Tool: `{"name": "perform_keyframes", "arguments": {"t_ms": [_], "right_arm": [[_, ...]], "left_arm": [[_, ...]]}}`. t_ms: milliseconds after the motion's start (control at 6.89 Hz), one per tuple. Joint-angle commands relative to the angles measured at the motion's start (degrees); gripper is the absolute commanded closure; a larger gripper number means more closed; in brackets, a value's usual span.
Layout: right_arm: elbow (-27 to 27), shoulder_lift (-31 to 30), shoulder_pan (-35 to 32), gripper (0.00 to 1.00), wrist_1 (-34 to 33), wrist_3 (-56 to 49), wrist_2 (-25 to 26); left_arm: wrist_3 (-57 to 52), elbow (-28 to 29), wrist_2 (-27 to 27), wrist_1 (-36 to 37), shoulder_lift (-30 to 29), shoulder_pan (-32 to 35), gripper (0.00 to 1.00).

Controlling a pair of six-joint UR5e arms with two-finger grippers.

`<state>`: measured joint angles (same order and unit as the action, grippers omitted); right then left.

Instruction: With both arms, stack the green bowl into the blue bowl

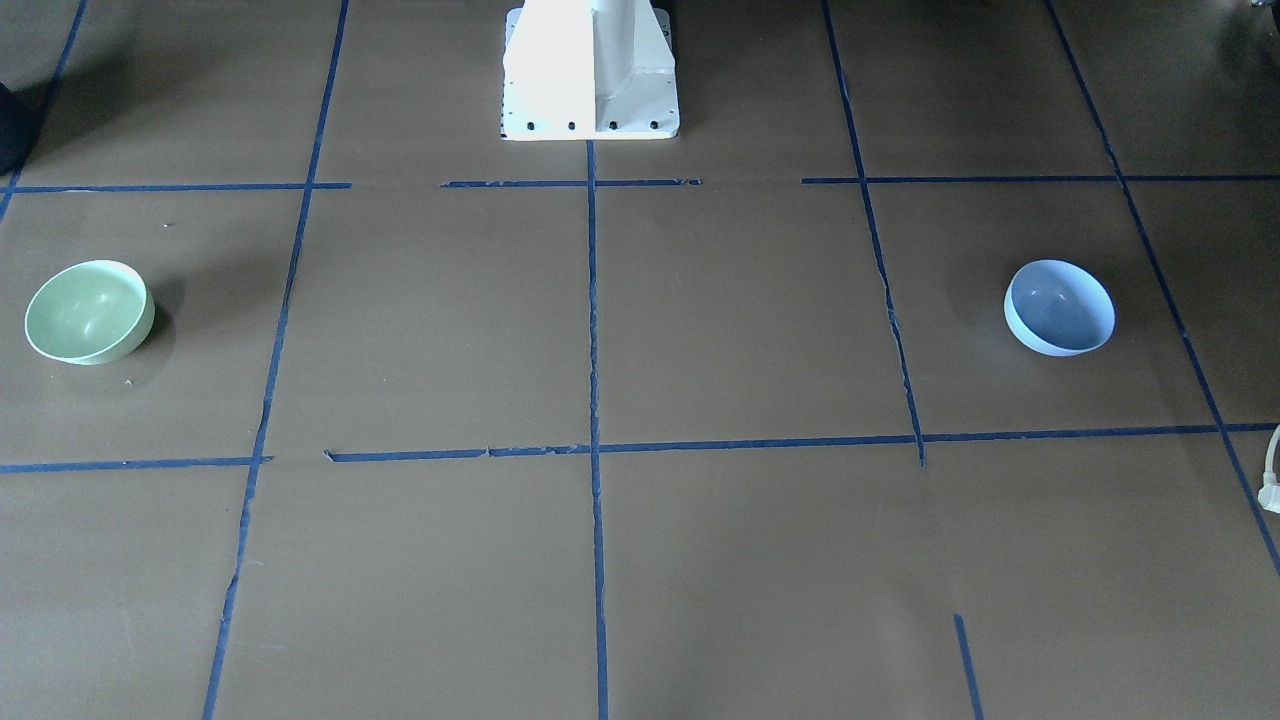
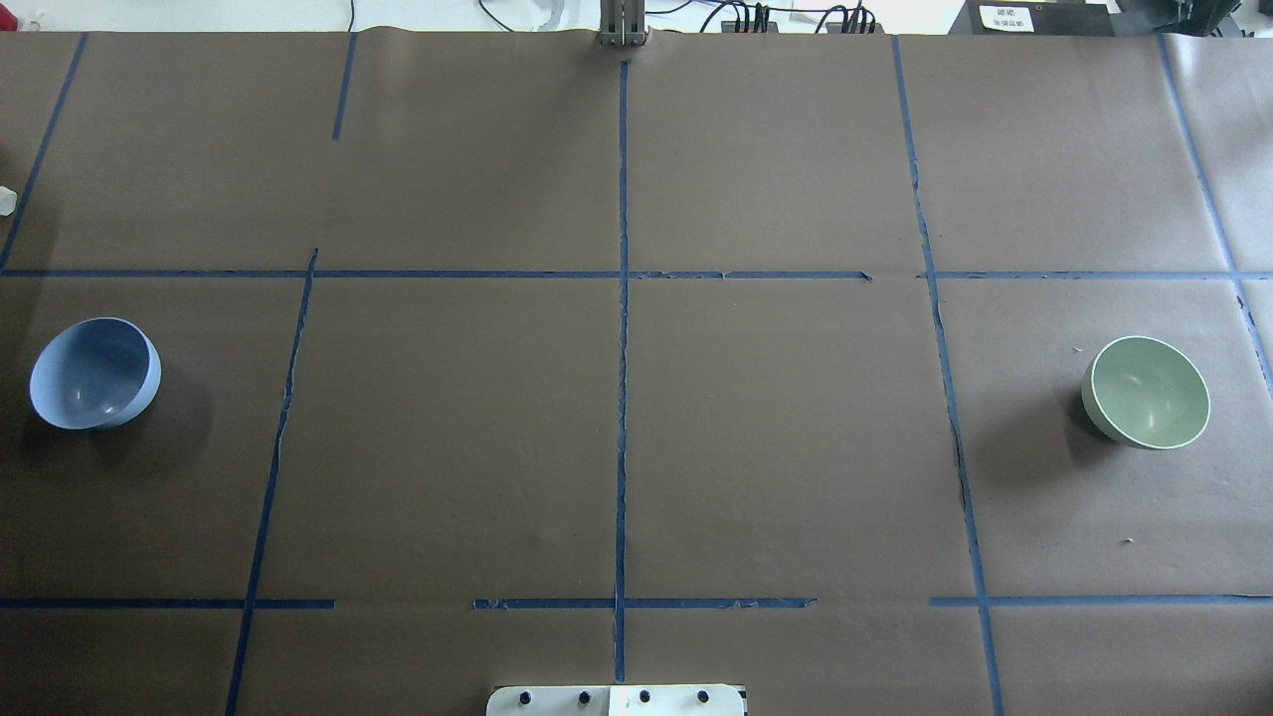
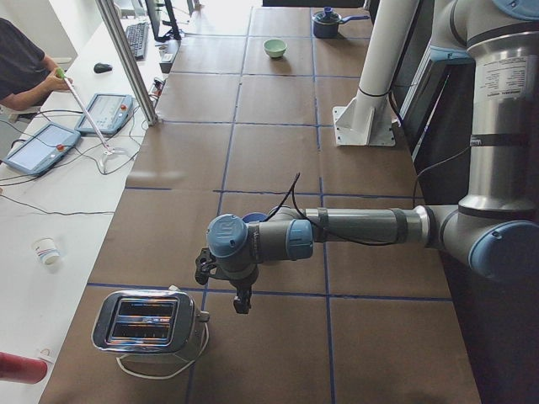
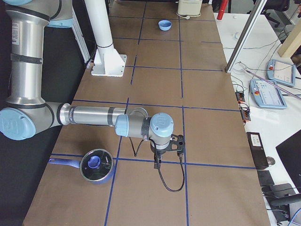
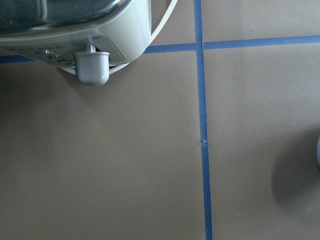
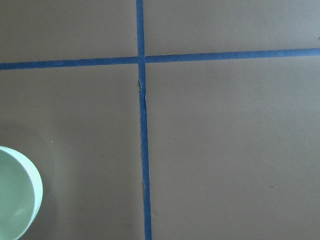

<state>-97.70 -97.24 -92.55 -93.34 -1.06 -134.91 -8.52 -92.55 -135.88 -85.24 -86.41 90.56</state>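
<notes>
**Bowls at opposite ends of the counter: right arm nearer the green bowl**

**Exterior front-facing.** The green bowl (image 1: 88, 312) stands upright on the counter (image 1: 740, 320) at the robot's right end. The blue bowl (image 1: 1060, 307) stands upright at the left end, well apart from it. No arm is in view.

**Overhead exterior.** Both bowls are empty and lie in one row across the counter. No gripper appears.

**Exterior left.** The left gripper (image 3: 241, 296) hangs pointing down, near a toaster (image 3: 147, 324). The blue bowl is mostly hidden behind its wrist. Jaw opening cannot be told, and nothing shows in its grasp.

**Exterior right.** The right gripper (image 4: 157, 162) hangs pointing down, near a lidded pot (image 4: 96, 165). Jaw opening cannot be told, and nothing shows in its grasp.

**Left wrist-mounted.** The toaster fills the upper left. A pale sliver at the right edge may be the blue bowl.

**Right wrist-mounted.** The green bowl's rim enters at the lower-left edge, so the bowl lies just beside the right gripper on that side.

**Assessment.** The right arm is nearer the green bowl. The bowl is round, so no grasp axis is preferred.
</notes>
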Motion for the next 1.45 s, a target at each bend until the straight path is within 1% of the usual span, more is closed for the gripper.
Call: {"name": "perform_keyframes", "arguments": {"t_ms": [0, 725, 1160, 1305], "right_arm": [[-0.29, 0.03, 0.0, 0.0, 0.0, 0.18, -0.18], [-0.2, 0.12, 0.0, 0.0, 0.0, 0.18, -0.88], [-0.38, 0.55, 0.0, 0.0, 0.09, 0.09, -0.88], [-0.99, 0.56, 0.0, 0.0, 0.09, 0.18, -0.88]], "left_arm": [[0.0, 0.09, 0.0, -0.02, 0.02, -0.03, 0.0], [0.0, 0.79, 0.09, -0.37, -0.07, -0.03, 0.0], [1.66, 0.18, -0.52, -0.63, -0.16, -0.47, 0.0], [10.46, -1.48, -4.62, -4.89, -0.16, -4.04, 0.0]]}}
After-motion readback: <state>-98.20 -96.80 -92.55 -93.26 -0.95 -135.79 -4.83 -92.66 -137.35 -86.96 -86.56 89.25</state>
